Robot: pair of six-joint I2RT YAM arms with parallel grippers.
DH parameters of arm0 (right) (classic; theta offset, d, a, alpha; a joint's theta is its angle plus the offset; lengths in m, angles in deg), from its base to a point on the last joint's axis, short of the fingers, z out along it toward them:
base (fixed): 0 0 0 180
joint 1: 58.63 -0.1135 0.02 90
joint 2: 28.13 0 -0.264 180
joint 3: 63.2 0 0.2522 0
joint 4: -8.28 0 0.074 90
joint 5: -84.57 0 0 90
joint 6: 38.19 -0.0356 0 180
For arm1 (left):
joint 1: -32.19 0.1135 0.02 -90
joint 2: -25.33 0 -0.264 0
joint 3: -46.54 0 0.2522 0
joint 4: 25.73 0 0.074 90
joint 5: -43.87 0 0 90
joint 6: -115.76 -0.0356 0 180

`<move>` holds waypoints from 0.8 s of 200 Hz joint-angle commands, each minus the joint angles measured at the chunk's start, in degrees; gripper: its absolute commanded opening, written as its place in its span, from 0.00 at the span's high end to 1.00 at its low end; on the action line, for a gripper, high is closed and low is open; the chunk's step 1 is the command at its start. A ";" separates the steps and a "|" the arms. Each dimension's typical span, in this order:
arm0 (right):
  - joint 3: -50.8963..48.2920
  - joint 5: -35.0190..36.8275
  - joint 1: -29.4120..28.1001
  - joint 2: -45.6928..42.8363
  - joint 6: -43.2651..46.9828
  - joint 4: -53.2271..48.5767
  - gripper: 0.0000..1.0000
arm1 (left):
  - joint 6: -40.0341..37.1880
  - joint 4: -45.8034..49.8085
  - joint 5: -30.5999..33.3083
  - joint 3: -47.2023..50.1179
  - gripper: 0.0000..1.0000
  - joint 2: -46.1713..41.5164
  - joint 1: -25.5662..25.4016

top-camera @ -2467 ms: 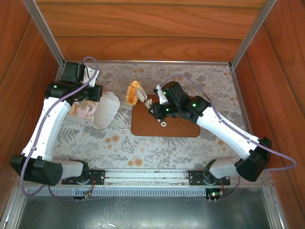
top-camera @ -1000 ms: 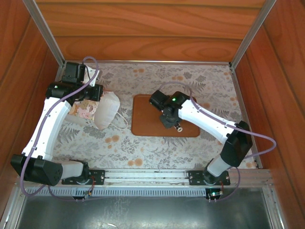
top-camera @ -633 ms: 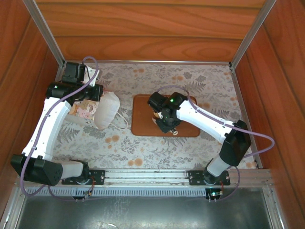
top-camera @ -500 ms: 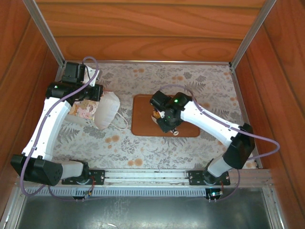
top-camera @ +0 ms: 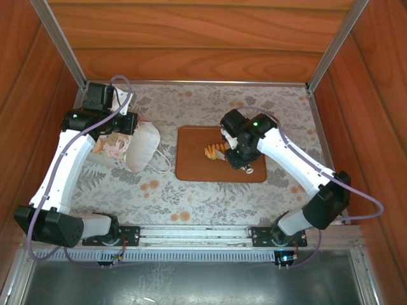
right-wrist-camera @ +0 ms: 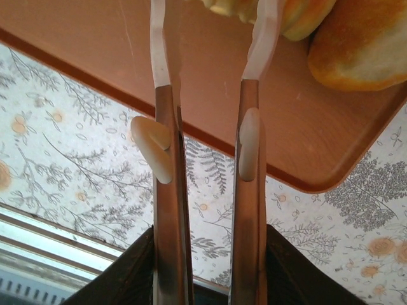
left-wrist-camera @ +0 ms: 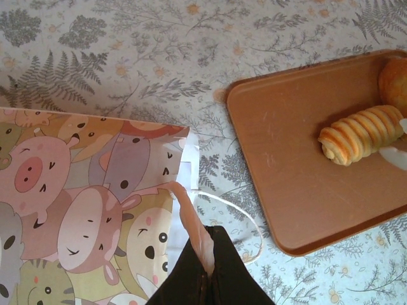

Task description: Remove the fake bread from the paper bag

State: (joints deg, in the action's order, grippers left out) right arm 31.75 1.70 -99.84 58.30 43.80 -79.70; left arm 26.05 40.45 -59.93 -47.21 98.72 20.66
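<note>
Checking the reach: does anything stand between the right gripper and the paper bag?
Only the striped roll, on the tray just bag-side of the right gripper; beyond it, bare tray and tablecloth reach the paper bag.

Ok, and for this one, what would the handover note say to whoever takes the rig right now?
Left gripper: shut on an edge of the paper bag, which sits left of the tray.
Right gripper: open, well above the tray, fingertips higher than the striped roll.
Done: the striped roll and a round bun lie on the tray.
Left: the bag's inside is hidden, so check it for more bread.
</note>
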 commanded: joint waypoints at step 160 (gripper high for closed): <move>8.23 13.77 2.30 15.11 1.61 -0.33 0.60 | 0.59 -1.23 0.24 0.59 1.00 -1.29 -0.20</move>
State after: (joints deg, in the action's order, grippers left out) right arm 37.87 11.74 -98.11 72.58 45.75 -79.28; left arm 26.86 40.21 -59.91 -46.88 98.43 20.66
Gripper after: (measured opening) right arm 0.404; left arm 0.050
